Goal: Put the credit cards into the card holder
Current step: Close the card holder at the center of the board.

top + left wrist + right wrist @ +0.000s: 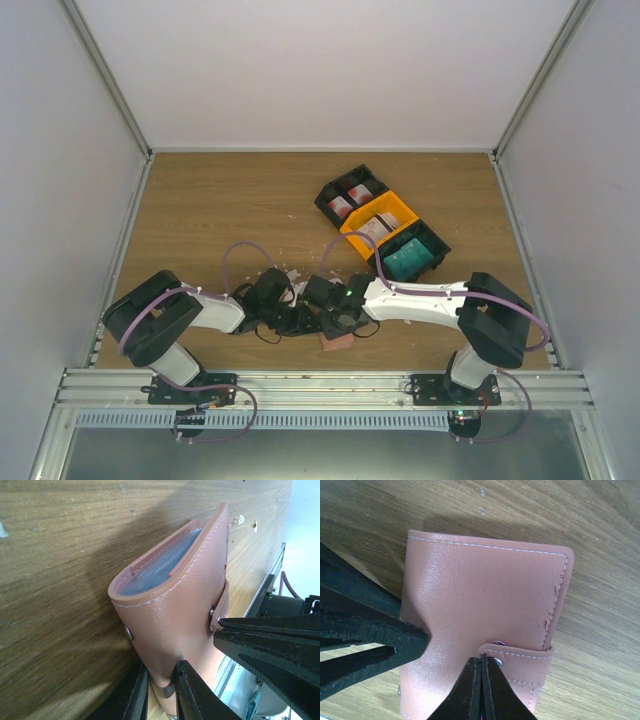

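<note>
The salmon-pink card holder (485, 590) lies folded on the wooden table, and in the top view only its corner (337, 342) shows beneath the two wrists. My left gripper (160, 665) grips its cover near the spine, denting the leather. My right gripper (482, 659) is shut on the end of the snap strap (525, 662), whose snap sits just off its stud. Bluish clear sleeves (160, 565) show inside the fold. Teal soft packets (407, 258) and white-and-red credit cards sit in bins at the back right.
Three bins stand in a diagonal row at the back right: a black one (335, 185), an orange one (400, 212) and another black one (435, 240). White crumbs (290, 272) lie scattered by the left wrist. The metal rail (320, 385) runs along the table's near edge.
</note>
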Available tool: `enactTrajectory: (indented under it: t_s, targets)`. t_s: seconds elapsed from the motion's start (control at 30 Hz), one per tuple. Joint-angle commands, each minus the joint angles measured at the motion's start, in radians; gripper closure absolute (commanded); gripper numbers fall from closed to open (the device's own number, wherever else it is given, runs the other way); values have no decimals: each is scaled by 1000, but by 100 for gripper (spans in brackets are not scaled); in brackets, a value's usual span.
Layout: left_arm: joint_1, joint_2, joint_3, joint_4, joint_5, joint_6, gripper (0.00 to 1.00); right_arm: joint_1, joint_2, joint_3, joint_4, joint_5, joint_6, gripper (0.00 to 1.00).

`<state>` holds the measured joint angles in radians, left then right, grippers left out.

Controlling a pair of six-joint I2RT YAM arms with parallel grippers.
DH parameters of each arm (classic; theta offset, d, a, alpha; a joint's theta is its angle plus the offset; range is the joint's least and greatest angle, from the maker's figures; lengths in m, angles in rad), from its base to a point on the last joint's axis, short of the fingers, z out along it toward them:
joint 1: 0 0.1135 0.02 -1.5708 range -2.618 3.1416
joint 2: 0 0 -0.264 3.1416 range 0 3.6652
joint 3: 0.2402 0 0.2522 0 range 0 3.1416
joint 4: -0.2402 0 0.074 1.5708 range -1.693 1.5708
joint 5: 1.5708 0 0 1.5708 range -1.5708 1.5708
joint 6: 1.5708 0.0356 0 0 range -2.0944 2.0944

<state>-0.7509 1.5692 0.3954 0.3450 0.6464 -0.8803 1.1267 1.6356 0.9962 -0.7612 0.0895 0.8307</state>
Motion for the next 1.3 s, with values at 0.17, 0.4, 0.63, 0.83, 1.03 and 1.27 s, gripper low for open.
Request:
enactTrajectory:
  t_s: [0.17, 0.4, 0.63, 0.83, 1.03, 1.27]
  targets:
    - [-1, 32, -29, -39, -72, 14, 80, -12, -31, 6, 26, 52, 7, 100]
    - [-2, 35, -27, -37, -73, 14, 81, -15, -39, 5, 15, 64, 20, 100]
    - [-2, 36, -27, -37, -72, 13, 81, -16, -15, 4, 39, 42, -8, 100]
    - [-4, 37, -29, -35, -72, 13, 81, -18, 14, -4, 48, 19, -15, 100]
    - [-4, 39, -30, -34, -72, 14, 81, -22, 14, -30, 52, 3, -3, 100]
    - [-5, 41, -31, -32, -74, 12, 81, -43, 18, -70, 97, -22, -6, 100]
